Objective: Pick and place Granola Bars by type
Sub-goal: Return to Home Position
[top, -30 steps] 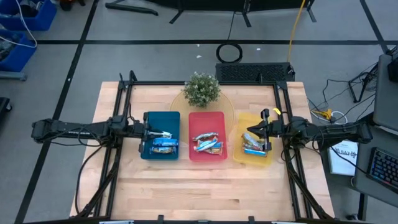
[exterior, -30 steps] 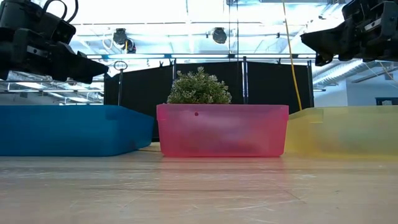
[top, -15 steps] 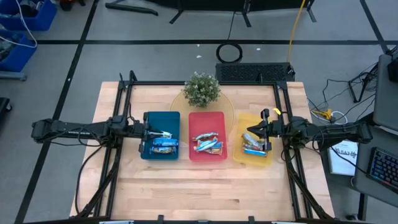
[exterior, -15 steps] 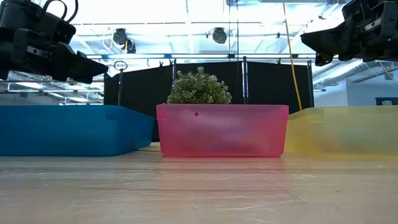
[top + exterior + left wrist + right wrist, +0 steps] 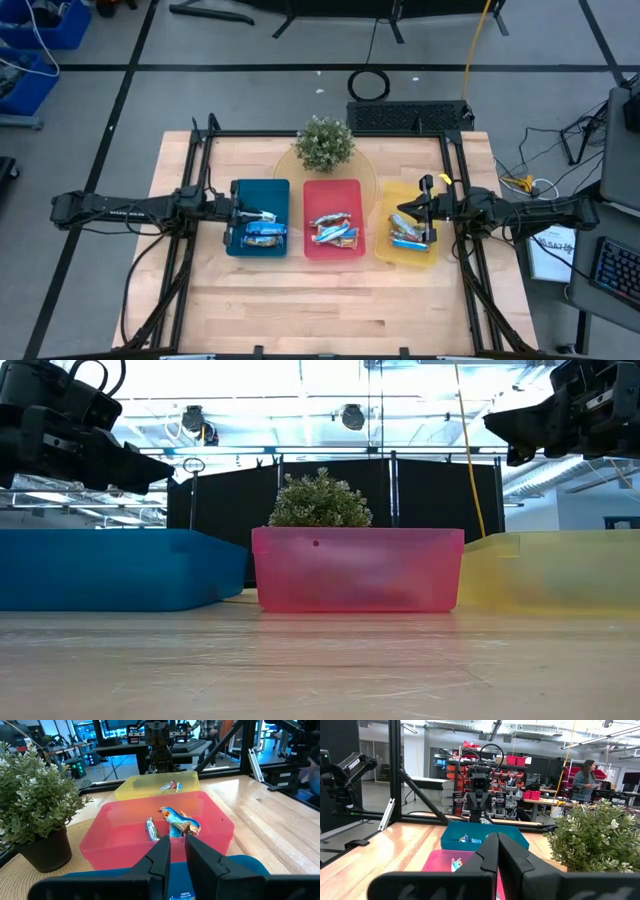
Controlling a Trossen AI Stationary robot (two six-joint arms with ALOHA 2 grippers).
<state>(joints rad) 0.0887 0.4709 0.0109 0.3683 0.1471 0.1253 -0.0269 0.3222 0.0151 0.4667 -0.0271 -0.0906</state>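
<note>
Three trays stand in a row: blue [image 5: 258, 190], red [image 5: 333, 188], yellow [image 5: 400, 255]. Granola bars in shiny wrappers lie in each: in the blue tray [image 5: 265, 236], in the red tray [image 5: 333, 229] [image 5: 175, 822], in the yellow tray [image 5: 405, 235] [image 5: 170, 785]. My left gripper [image 5: 243, 216] [image 5: 177, 847] hovers above the blue tray's left part, empty, its fingers a narrow gap apart. My right gripper [image 5: 425, 215] [image 5: 497, 847] hovers above the yellow tray's right part, shut and empty. In the low view both grippers [image 5: 150, 468] [image 5: 500, 425] hang well above the trays.
A small potted plant [image 5: 325, 143] stands on a round mat behind the red tray. A black frame [image 5: 330, 133] borders the table's sides and back. Bare wooden tabletop [image 5: 330, 300] lies in front of the trays. A person stands in the room beyond [image 5: 584, 779].
</note>
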